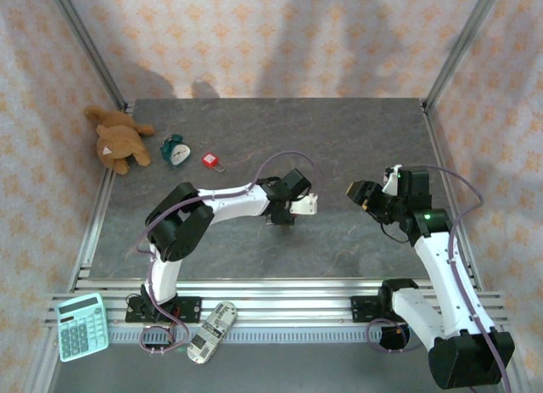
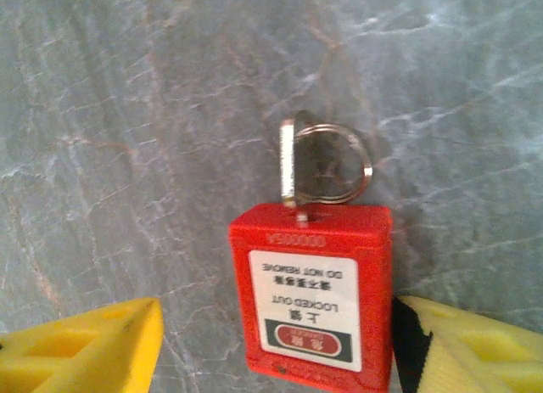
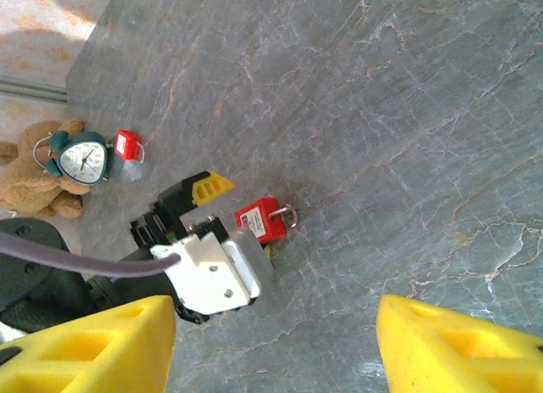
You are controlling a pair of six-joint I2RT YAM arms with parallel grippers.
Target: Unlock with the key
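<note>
A red padlock (image 2: 316, 295) with a white "LOCKED OUT" label lies on the grey table (image 1: 356, 138). A silver key (image 2: 288, 165) is pushed into its end, and a key ring (image 2: 339, 164) hangs from the key. My left gripper (image 2: 276, 325) is open around the padlock. Its right finger (image 2: 458, 342) is against the padlock's side, while the left finger (image 2: 93, 346) stands well apart. From the right wrist the padlock (image 3: 260, 221) and key (image 3: 288, 215) show beside the left gripper (image 3: 241, 218). My right gripper (image 1: 361, 192) hovers to the right, open, nothing between its fingertips (image 3: 458, 346).
A second red padlock (image 1: 213, 161), a green alarm clock (image 1: 176, 150) and a brown teddy bear (image 1: 119, 138) sit at the back left. A calculator (image 1: 81, 326) and a remote (image 1: 211, 331) lie on the near rail by the left base.
</note>
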